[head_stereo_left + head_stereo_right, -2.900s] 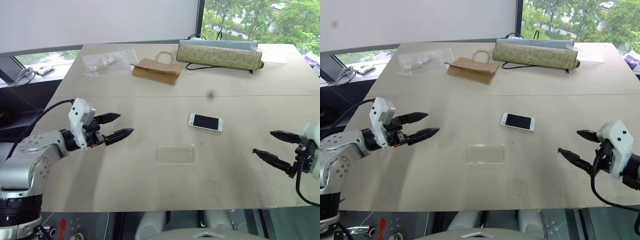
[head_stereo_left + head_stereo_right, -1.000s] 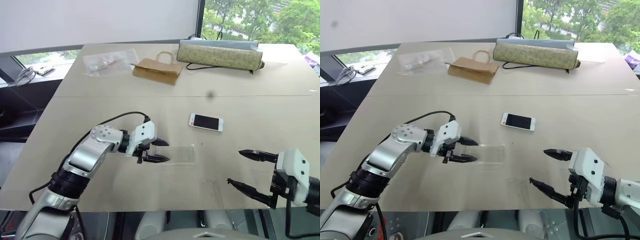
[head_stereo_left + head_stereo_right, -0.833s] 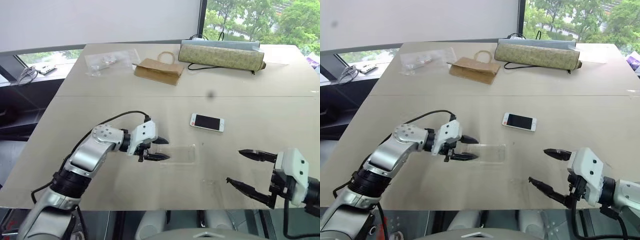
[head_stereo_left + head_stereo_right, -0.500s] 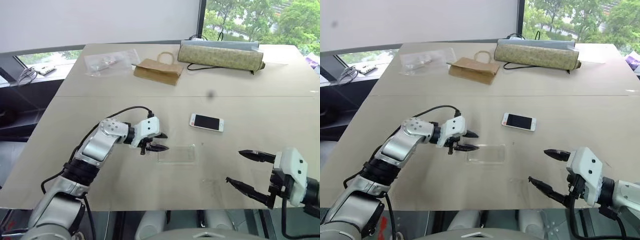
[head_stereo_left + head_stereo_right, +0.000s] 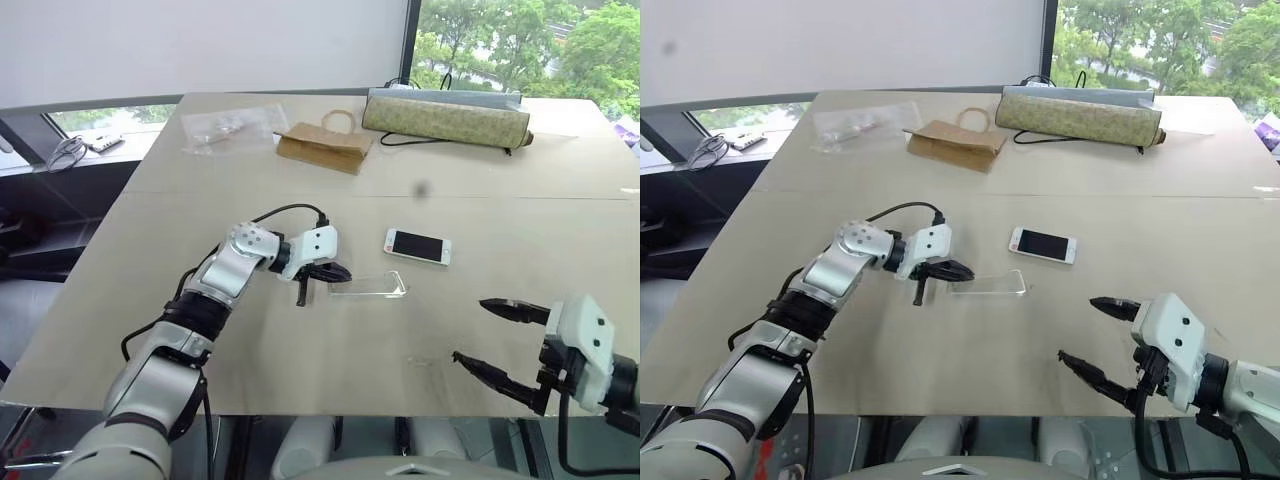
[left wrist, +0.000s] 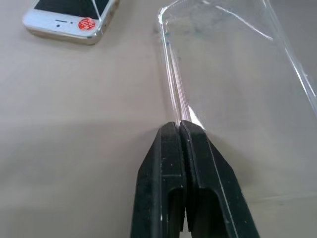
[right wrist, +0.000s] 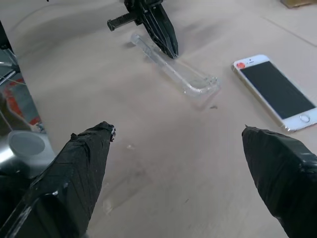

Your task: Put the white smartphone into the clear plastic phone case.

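From where I stand, the left gripper (image 5: pixel 338 275) has its two black fingers pinched tight on the far long edge of the clear plastic phone case (image 5: pixel 370 286), which looks tilted, its gripped side raised a little off the table (image 5: pixel 300 360) while the near long edge rests on it. The case's long axis runs across the table, left to right, away from the fingertips. The white smartphone (image 5: pixel 417 246) lies flat, screen up, just beyond the case's far end and slightly farther from the robot, close to it but not touching; its long axis runs nearly parallel to the case. The right gripper (image 5: pixel 500 345) hangs over the near right part of the table with its fingers spread wide and nothing between them. The phone lies ahead of it and to its left, so I judge that the free right arm is the one to fetch the phone while the left steadies the case.
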